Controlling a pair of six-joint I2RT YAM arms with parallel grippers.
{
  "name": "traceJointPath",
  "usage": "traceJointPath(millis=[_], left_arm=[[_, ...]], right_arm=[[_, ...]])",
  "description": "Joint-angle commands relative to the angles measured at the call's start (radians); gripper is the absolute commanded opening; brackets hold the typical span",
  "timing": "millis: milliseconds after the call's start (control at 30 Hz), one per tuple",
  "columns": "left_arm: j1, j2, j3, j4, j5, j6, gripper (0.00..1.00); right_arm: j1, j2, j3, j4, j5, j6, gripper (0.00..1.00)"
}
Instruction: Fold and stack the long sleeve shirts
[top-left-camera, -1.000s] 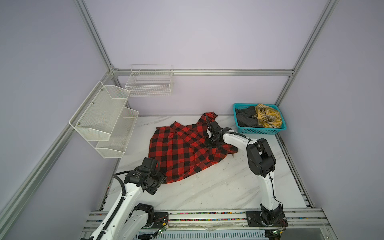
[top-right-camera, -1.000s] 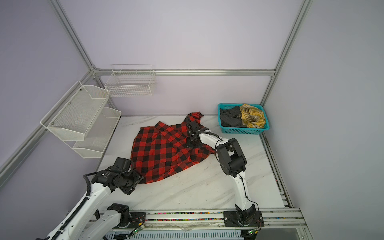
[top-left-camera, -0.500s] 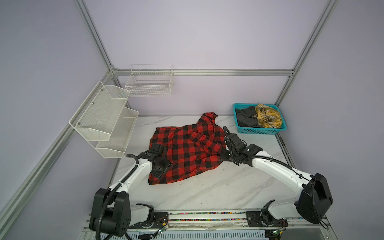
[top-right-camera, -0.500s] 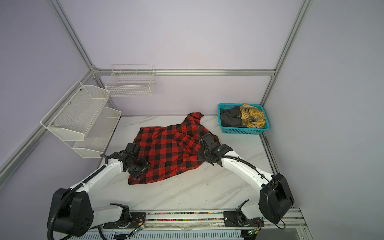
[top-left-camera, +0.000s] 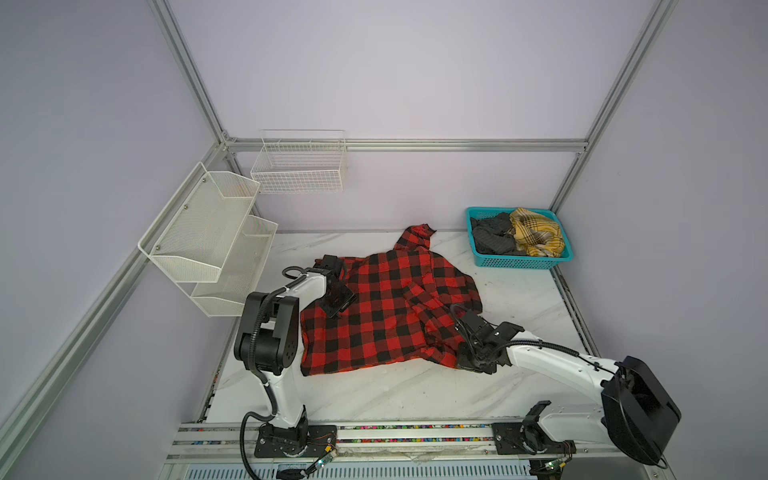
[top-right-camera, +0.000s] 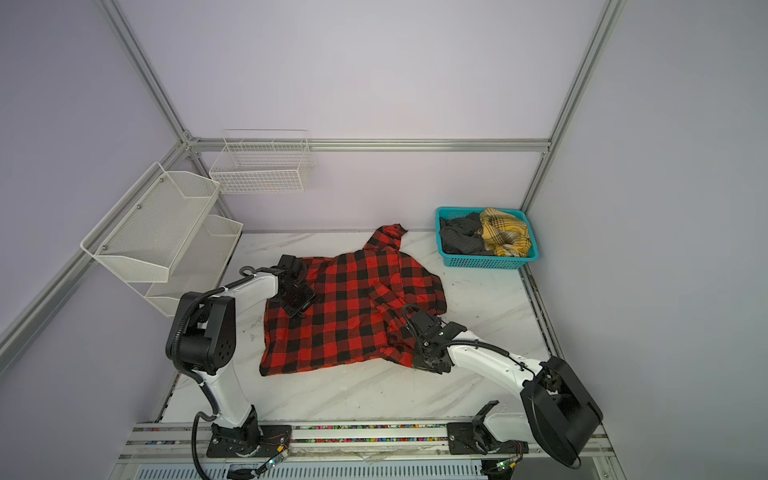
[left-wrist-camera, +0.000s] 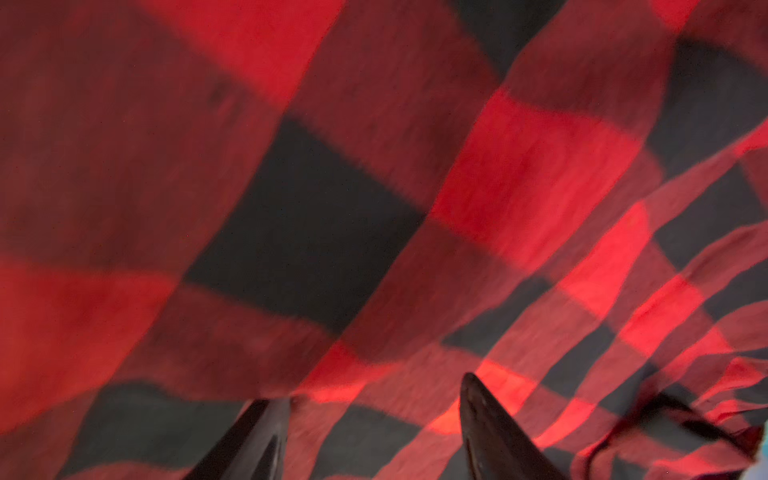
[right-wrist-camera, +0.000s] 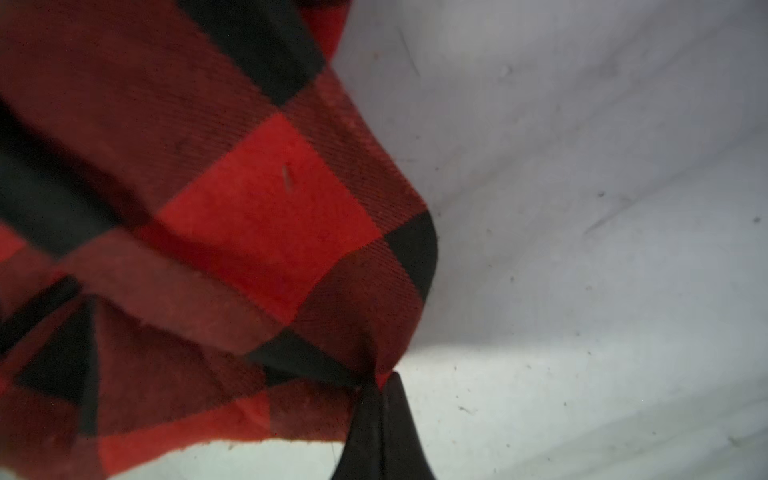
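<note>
Shirt (top-left-camera: 386, 307) lay spread mid-table (top-left-camera: 415, 395). R gripper (right-wrist-camera: 374, 399) was pinched shut on its near hem corner. L gripper (left-wrist-camera: 376, 390) hung over its left side, jaws apart, empty. Likely best: L needed a firm grip first, then both to lift evenly.

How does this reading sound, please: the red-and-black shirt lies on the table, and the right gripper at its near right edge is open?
Not quite: the right gripper is shut, not open; the right wrist view shows its jaws pinching the edge of the red-and-black shirt. The shirt does lie on the table.
</note>
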Motion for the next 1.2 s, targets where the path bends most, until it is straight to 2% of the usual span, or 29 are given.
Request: traceJointPath(millis=[0,67,100,133,167,200,267,333,500,600,700,767,800,900,933,1067,1167], left_arm=[[0.020,0.090,0.106,0.040,0.018,0.027,0.62],[0.026,0.123,0.133,0.036,0.014,0.021,0.60],[0.030,0.127,0.136,0.034,0.011,0.017,0.60],[0.035,0.126,0.134,0.034,0.009,0.008,0.60],[0.038,0.118,0.129,0.035,0.012,-0.002,0.60],[0.039,0.109,0.124,0.040,0.017,-0.007,0.60],[0.036,0.087,0.116,0.050,0.032,-0.011,0.61],[0.034,0.075,0.112,0.055,0.035,-0.010,0.62],[0.043,0.076,0.105,0.066,0.029,-0.020,0.63],[0.051,0.086,0.107,0.069,0.027,-0.019,0.63],[0.064,0.099,0.106,0.071,0.018,-0.019,0.63],[0.073,0.110,0.107,0.072,0.019,-0.025,0.63],[0.076,0.111,0.104,0.075,0.015,-0.025,0.63],[0.080,0.104,0.090,0.087,0.006,-0.029,0.63],[0.080,0.101,0.086,0.087,0.002,-0.029,0.63],[0.081,0.071,0.031,0.086,-0.009,-0.026,0.63],[0.077,0.026,-0.040,0.089,-0.043,-0.022,0.62]], right_arm=[[-0.047,0.089,0.028,0.033,0.033,-0.002,0.00],[-0.059,0.134,0.053,0.016,0.025,-0.018,0.04],[-0.059,0.143,0.071,-0.008,0.038,-0.031,0.18],[-0.054,0.136,0.099,-0.047,0.077,-0.048,0.36],[-0.037,0.108,0.132,-0.086,0.103,-0.049,0.48],[-0.022,0.080,0.169,-0.121,0.130,-0.050,0.53],[0.000,0.028,0.272,-0.184,0.178,-0.067,0.58],[0.004,0.049,0.365,-0.217,0.206,-0.107,0.63],[0.004,0.244,0.476,-0.131,0.178,-0.227,0.79],[-0.012,0.370,0.573,-0.128,0.276,-0.288,0.81],[-0.034,0.459,0.635,-0.134,0.294,-0.314,0.80],[-0.036,0.475,0.640,-0.139,0.286,-0.307,0.69],[-0.037,0.470,0.628,-0.136,0.284,-0.298,0.57],[-0.038,0.412,0.560,-0.157,0.263,-0.236,0.05],[-0.038,0.382,0.539,-0.185,0.267,-0.198,0.00],[-0.041,0.149,0.336,-0.257,0.234,-0.016,0.00],[-0.086,0.070,0.162,-0.186,0.163,0.018,0.00]])
